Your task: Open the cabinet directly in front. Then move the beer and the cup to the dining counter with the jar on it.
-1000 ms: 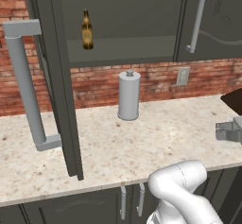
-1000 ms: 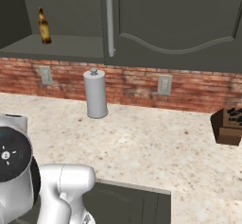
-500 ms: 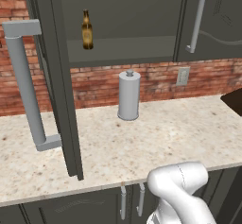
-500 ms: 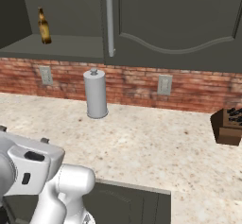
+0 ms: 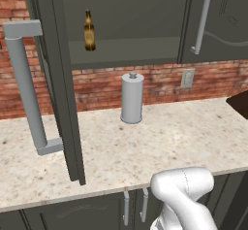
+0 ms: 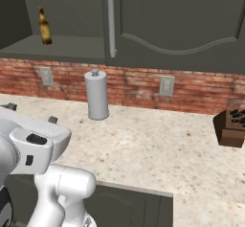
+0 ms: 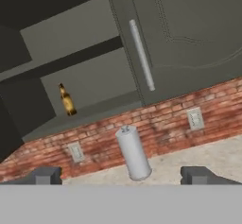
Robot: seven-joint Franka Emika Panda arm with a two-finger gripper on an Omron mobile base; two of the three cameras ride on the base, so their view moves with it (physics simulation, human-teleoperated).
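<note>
The cabinet (image 5: 57, 73) hangs over the counter with its left door swung out toward me, and its right door (image 6: 177, 20) is closed. The beer (image 5: 89, 30) stands upright on the lower shelf, toward the left; it is also the beer (image 6: 44, 26) and the beer (image 7: 67, 99) in the other two views. My gripper (image 7: 122, 176) is open and empty. It is high over the counter, about level with and short of the shelf, and its fingertips (image 6: 52, 119) show at the left in the right base view. The cup, the dining counter and the jar are out of view.
A tall grey canister (image 5: 131, 99) with a knob top stands on the beige counter (image 5: 160, 141) against the brick wall. A brown block (image 6: 231, 127) of dark-handled knives sits at the counter's right. The open door's long bar handle (image 5: 26, 86) juts forward at the left.
The hand has left the right edge of the left base view. In the right base view it has swung up at the left and now points at the wall. The beer has not moved.
</note>
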